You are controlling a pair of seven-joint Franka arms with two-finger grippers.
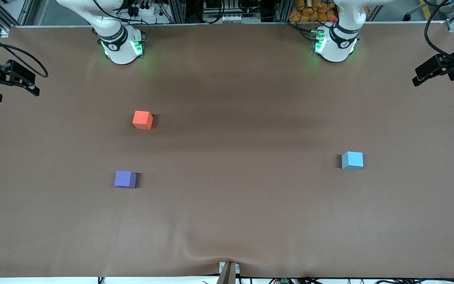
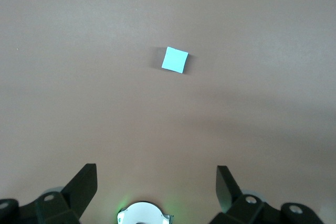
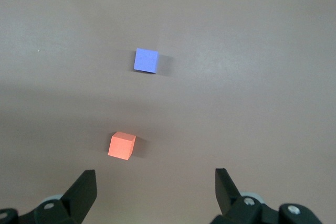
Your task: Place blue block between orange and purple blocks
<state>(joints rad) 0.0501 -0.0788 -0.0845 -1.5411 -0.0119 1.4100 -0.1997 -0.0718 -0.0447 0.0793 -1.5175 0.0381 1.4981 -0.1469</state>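
Note:
The light blue block (image 1: 352, 160) sits on the brown table toward the left arm's end. It also shows in the left wrist view (image 2: 174, 59). The orange block (image 1: 142, 119) and the purple block (image 1: 125, 179) sit toward the right arm's end, well apart, the purple one nearer to the front camera. Both show in the right wrist view, orange (image 3: 122, 146) and purple (image 3: 145, 60). My left gripper (image 2: 156, 184) is open and empty, high over the table short of the blue block. My right gripper (image 3: 155, 190) is open and empty, high over the table close to the orange block.
The two arm bases (image 1: 121, 43) (image 1: 335, 41) stand at the table's back edge. My black grippers reach in at both ends of the table (image 1: 10, 77) (image 1: 436, 69). A clamp (image 1: 228, 272) and a wrinkle in the cloth mark the front edge.

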